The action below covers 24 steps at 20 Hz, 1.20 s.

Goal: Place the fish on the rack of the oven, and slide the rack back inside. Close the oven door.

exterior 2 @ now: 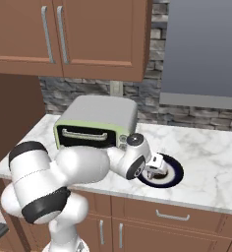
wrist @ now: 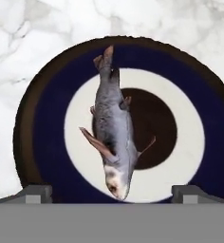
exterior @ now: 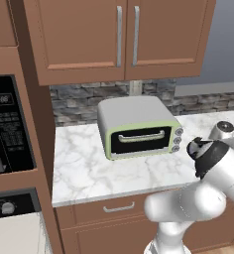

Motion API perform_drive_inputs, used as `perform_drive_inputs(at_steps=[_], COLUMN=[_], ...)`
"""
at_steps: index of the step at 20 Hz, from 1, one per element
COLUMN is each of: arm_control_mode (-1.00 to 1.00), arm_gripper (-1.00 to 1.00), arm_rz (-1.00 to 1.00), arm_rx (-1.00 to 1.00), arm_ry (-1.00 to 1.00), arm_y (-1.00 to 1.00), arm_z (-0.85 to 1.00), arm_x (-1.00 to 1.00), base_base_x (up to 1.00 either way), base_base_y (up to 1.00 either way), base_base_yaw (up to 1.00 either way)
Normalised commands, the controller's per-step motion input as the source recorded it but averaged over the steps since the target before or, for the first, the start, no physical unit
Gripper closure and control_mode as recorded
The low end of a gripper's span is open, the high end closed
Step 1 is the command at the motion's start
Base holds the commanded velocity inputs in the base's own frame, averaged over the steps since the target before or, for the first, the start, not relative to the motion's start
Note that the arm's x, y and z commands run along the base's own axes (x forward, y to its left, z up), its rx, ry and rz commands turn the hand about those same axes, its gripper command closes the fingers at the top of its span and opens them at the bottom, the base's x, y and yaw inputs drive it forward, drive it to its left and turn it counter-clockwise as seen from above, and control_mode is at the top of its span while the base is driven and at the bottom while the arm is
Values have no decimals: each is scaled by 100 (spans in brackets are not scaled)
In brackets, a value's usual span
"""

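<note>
On the marble counter (exterior 2: 206, 162), the fish (wrist: 113, 128) lies across a round blue-and-white plate (wrist: 47, 118), just right of the green toaster oven (exterior 2: 96, 123). Directly above it hangs the gripper (wrist: 112, 192), fingers spread wide and empty, one to each side of the fish's head. This looks like the pickup step: next it should descend, close on the body, then carry it to the oven (exterior: 10, 206) at far left.

We look straight down on a grey fish (wrist: 114, 133) lying on a round plate (wrist: 47, 123) with dark blue, white and dark brown rings, which rests on the white marble tabletop (wrist: 19, 42). Our jaws stand wide apart, one tip either side of the fish's head, touching neither.
</note>
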Motion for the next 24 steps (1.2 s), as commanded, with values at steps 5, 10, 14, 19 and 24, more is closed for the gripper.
perform_drive_inputs(at_steps=[5,10,14,19,24], arm_control_mode=[-100,-100,-100,-100,-100], arm_gripper=[-100,-100,-100,100,100], arm_rz=[8,6,8,0,0], arm_rx=[0,0,0,0,0], arm_ry=[0,0,0,-13,-4], arm_y=[-34,-53,-10,4,9], arm_z=[-29,-19,-31,-33,17], arm_x=[35,22,41,4,-19], base_base_x=[0,0,0,0,0], base_base_y=[0,0,0,0,0], base_base_yaw=[0,0,0,0,0])
